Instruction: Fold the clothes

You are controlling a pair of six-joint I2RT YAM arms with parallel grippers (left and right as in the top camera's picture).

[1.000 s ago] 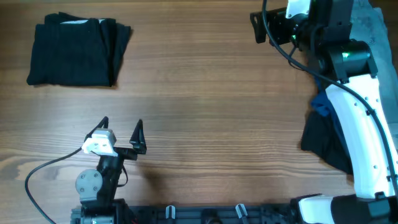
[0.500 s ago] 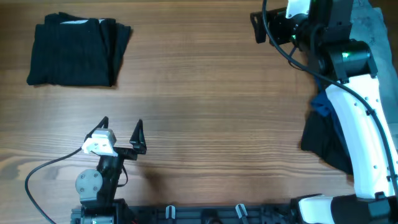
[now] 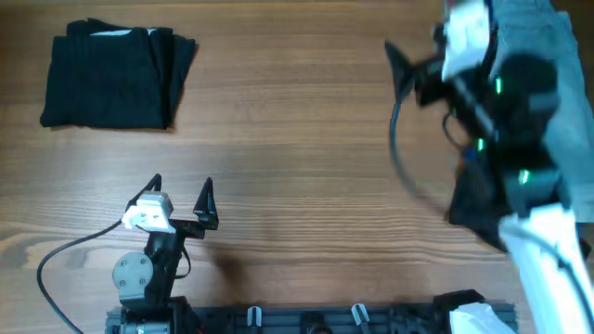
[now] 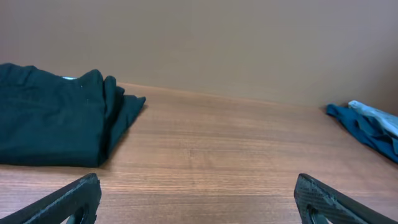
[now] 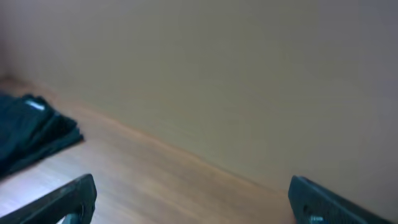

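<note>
One of the clothes, a black garment (image 3: 111, 79), lies folded at the table's far left; it also shows in the left wrist view (image 4: 56, 118) and the right wrist view (image 5: 31, 127). More clothes are heaped at the right edge: a black piece (image 3: 478, 209), a blue one (image 4: 367, 127) and pale grey-blue fabric (image 3: 561, 56). My left gripper (image 3: 181, 195) stands open near the front edge, nothing between its fingers (image 4: 74, 199). My right gripper (image 3: 408, 70) is blurred at the far right, raised over bare wood, open and empty (image 5: 193, 199).
The wooden table (image 3: 297, 139) stretches between the folded garment and the heap. A plain wall runs along the far edge (image 4: 249, 43). My right arm (image 3: 520, 167) covers part of the heap. A cable (image 3: 65, 255) loops beside the left arm's base.
My right arm has swung, its gripper shifting a little toward the front and right, blurred by motion. The left arm and the folded garment have not moved.
</note>
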